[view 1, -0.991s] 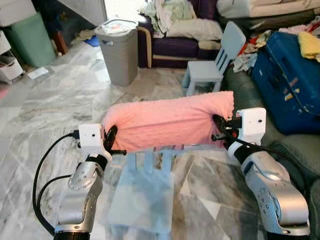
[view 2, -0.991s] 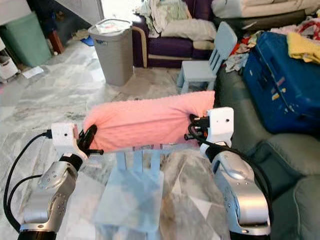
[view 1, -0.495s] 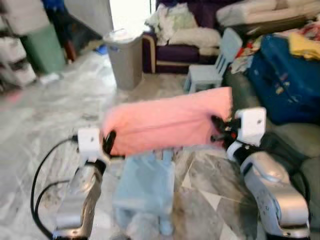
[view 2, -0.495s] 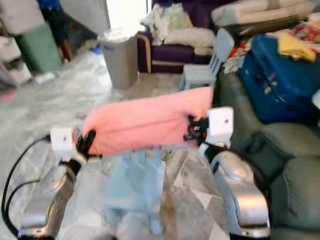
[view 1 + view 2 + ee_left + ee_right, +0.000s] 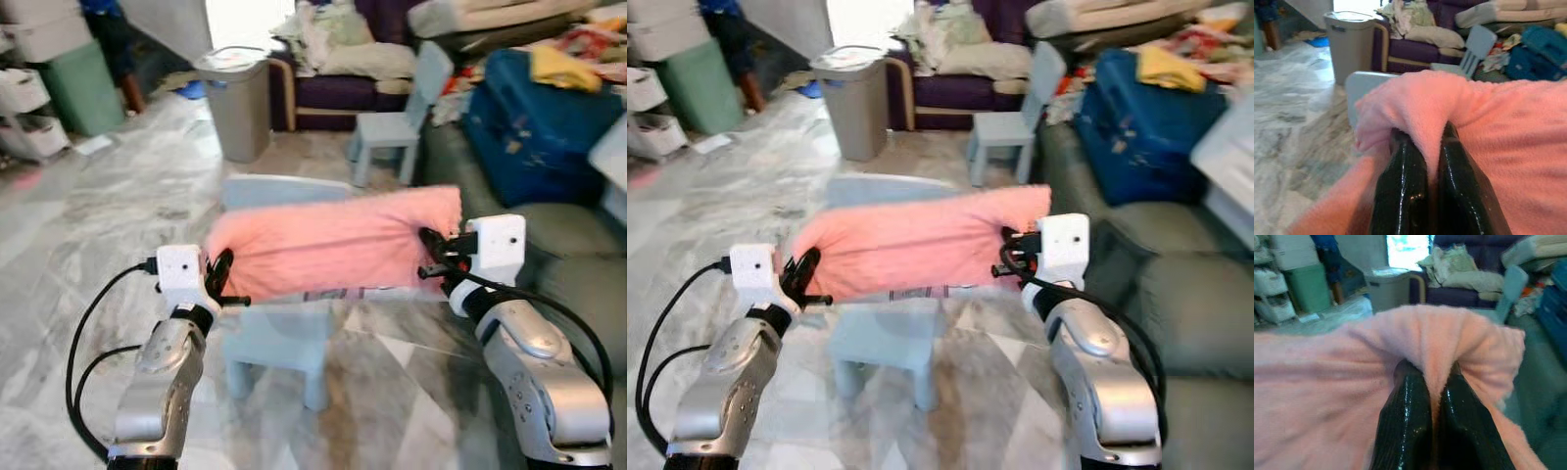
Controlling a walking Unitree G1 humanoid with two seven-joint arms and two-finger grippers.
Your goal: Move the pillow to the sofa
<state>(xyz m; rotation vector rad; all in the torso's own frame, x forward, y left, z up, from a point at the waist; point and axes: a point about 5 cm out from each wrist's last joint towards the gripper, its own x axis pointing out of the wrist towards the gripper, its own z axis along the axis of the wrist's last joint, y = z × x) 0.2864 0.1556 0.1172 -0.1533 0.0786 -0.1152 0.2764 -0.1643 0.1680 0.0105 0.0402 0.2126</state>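
- The left gripper (image 5: 217,277) is pinched on the left end of the pillow (image 5: 333,243); in the left wrist view a fold of pink fleece is seen squeezed between its two black fingers (image 5: 1400,196).
- The pillow is held in the air between the two grippers, with its long axis running from 9 o'clock to 3 o'clock across the robot's front. Its right end sits slightly higher than its left.
- From each gripper the pillow extends inward, toward the other: to 3 o'clock from the left one, to 9 o'clock from the right one.
- A small blue chair (image 5: 279,338) stands on the marble floor (image 5: 88,225) directly below the pillow, apart from it.
- The right gripper (image 5: 432,257) is closed on the right end of the pillow; in the right wrist view the fabric is bunched over and between its fingers (image 5: 1408,426).
- The grey-green sofa (image 5: 578,264) lies at about 3 o'clock, just beside the right arm, so the right arm is judged the nearer one. A blue suitcase (image 5: 534,117) rests on the sofa's far part, at about 1 o'clock.
- The coming move is judged to turn on the pillow being swung toward 3 o'clock, right end leading, onto the free seat nearest the right arm.
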